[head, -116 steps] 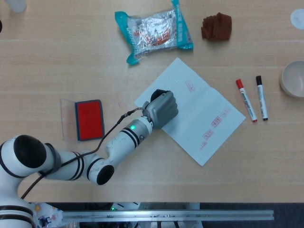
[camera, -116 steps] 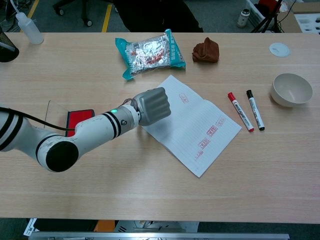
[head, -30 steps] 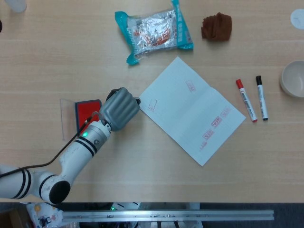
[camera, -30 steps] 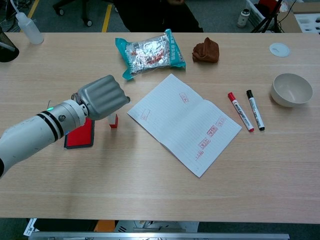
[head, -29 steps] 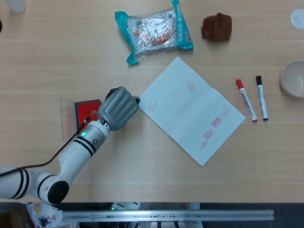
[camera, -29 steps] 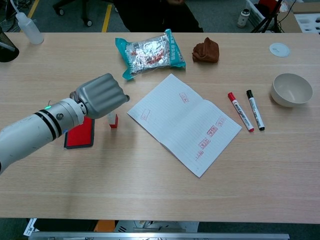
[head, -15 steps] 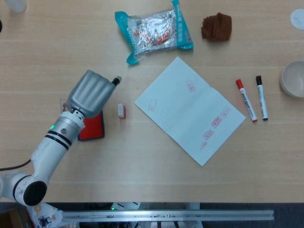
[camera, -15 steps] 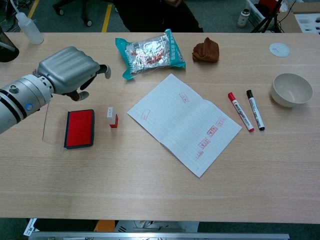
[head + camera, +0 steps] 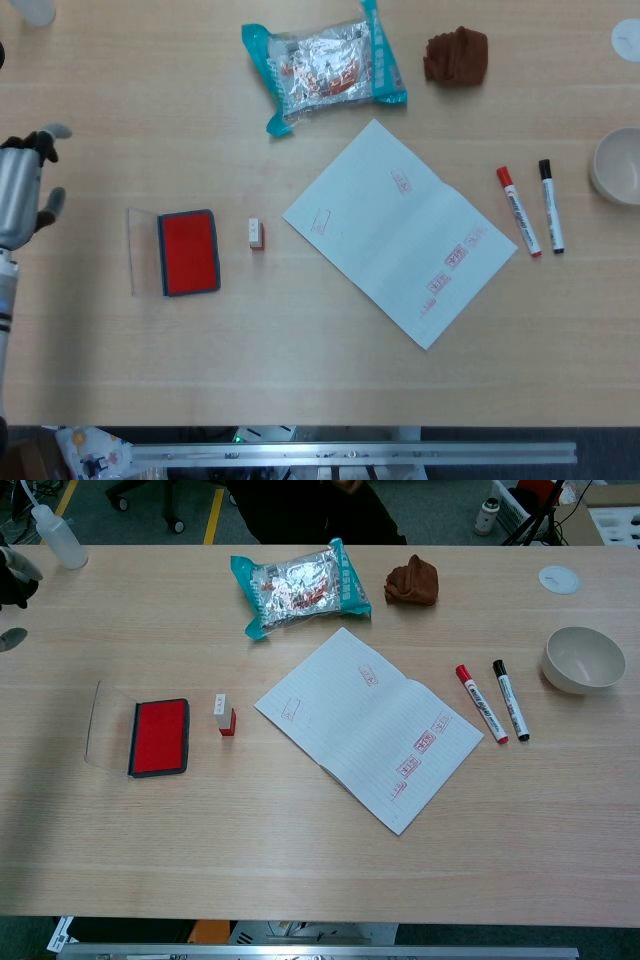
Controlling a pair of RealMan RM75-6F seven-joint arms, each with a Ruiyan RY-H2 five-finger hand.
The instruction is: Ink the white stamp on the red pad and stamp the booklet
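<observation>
Left hand (image 9: 20, 195): at the far left edge of the counter (image 9: 300, 340), fingers (image 9: 52, 131) spread, holding nothing; it has withdrawn from beside the stamp.
Right hand: in neither view.
White stamp (image 9: 256, 233): released, standing on the counter between red pad (image 9: 188, 252) and booklet (image 9: 400, 228), touching neither.
Booklet: lies open, several red imprints; one near its left corner that was absent in the earliest frames.

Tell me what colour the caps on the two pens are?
One marker has a red cap, the other marker a black cap. The chest view shows them best.
</observation>
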